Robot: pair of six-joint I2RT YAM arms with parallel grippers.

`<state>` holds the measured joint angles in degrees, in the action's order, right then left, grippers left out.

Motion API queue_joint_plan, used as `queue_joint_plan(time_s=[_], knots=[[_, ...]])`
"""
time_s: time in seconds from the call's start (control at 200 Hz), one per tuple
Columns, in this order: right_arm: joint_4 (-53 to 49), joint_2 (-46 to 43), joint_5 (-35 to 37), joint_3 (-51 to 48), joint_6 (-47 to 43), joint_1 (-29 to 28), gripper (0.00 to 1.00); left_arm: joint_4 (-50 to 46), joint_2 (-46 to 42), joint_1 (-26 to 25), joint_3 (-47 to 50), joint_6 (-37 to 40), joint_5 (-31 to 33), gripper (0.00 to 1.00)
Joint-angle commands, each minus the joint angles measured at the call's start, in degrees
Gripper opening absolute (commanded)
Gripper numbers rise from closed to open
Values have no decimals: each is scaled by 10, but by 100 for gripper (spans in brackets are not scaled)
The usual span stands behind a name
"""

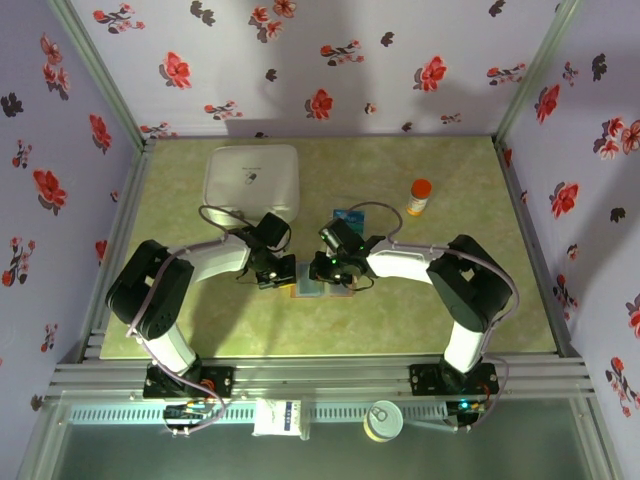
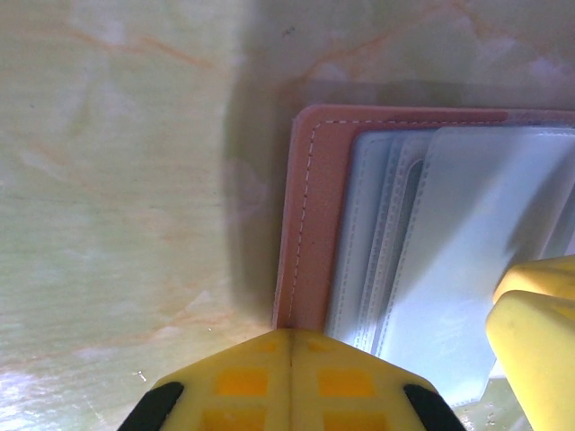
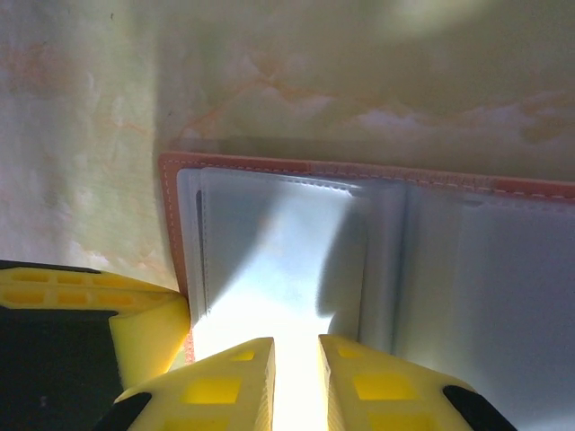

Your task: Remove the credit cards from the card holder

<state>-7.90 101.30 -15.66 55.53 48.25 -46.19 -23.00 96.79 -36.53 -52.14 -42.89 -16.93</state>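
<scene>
Seen from above, a green marbled table (image 1: 450, 300) sat inside flower-papered walls; two robot arms reached in from the bottom edge and met just below the centre of the frame. Between them lay the card holder (image 1: 308, 287), opened flat, its reddish-brown leather rim framing pale grey-blue pockets.

The left gripper (image 2: 292, 382) was closed, its yellow fingers pressed together with no gap; in the left wrist view it sat at the bottom centre, right at the holder's leather edge, apparently pinning it down. The right gripper (image 3: 296, 382), at the bottom of the right wrist view, had its fingers a narrow slit apart over the pockets; whether they pinched a card or a pocket edge could not be told.

One teal credit card (image 1: 350, 214) lay on the table just above the right gripper, outside the holder; so at least one card appeared to be out. The visible pockets looked pale, with no coloured card edge showing; whether any cards remained inside could not be told.

A white box (image 1: 252, 180) sat in the upper left of the table; an orange bottle (image 1: 418, 197) stood at upper right.
</scene>
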Motion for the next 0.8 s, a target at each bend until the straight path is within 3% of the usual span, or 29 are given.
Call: queue_joint_plan(time_s=[0.0,0.455,0.795], knots=[[-25,-22,28,-10,3,8,21,-25,10,4,2,14,15,1],[-11,-16,14,-29,4,14,20,-41,4,9,-9,20,17,1],[-8,-15,17,-34,6,15,20,-51,-48,13,-20,6,13,3]])
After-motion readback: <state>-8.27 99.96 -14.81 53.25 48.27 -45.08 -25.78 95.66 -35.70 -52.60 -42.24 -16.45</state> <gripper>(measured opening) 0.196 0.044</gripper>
